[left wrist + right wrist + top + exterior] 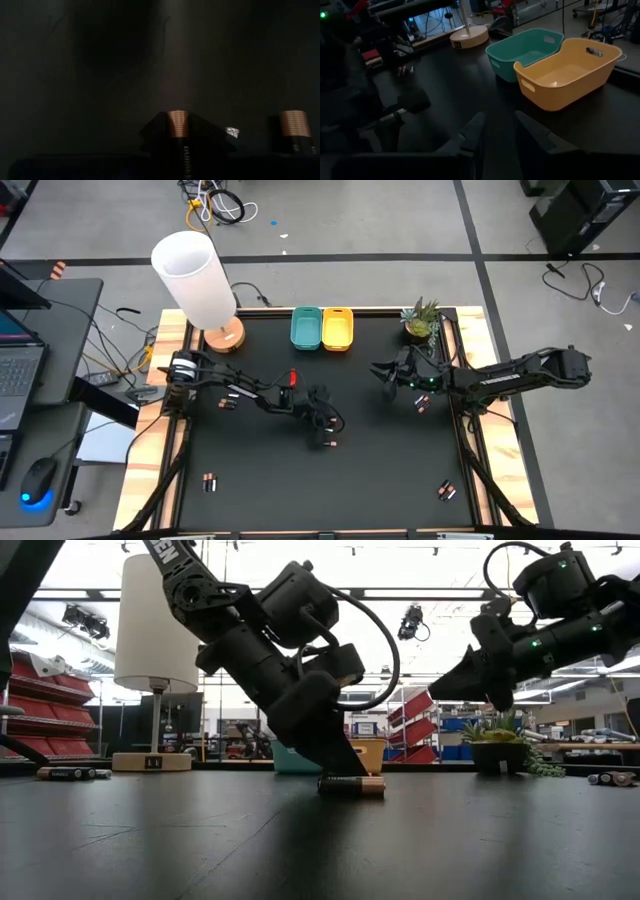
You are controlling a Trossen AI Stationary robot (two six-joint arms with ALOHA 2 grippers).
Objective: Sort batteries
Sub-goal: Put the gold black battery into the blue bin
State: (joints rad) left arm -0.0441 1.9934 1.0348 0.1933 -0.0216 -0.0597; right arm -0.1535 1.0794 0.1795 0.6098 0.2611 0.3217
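My left gripper (322,425) reaches down at a slant to the middle of the black table (400,480). It is shut on a black battery with a copper end (177,124). A second such battery (295,124) lies right beside it on the table (326,442). In the low view one battery (352,785) lies flat under the fingertips; which of the two it is, I cannot tell. My right gripper (497,125) hovers at the far right (382,368), open by a narrow gap with nothing in it. It faces the teal bin (525,50) and the yellow bin (567,72). My left gripper has the battery's black body (179,150) pinched between its two fingers, with the copper end sticking out past the tips. The fingers (152,132) slant down from the table's left and lie along the battery. The battery is level, at table height.
More batteries lie scattered: near the left arm's base (228,402), near left (210,482), near right (447,492) and under the right arm (422,405). A white lamp (195,275) stands at the far left and a small plant (420,320) at the far right.
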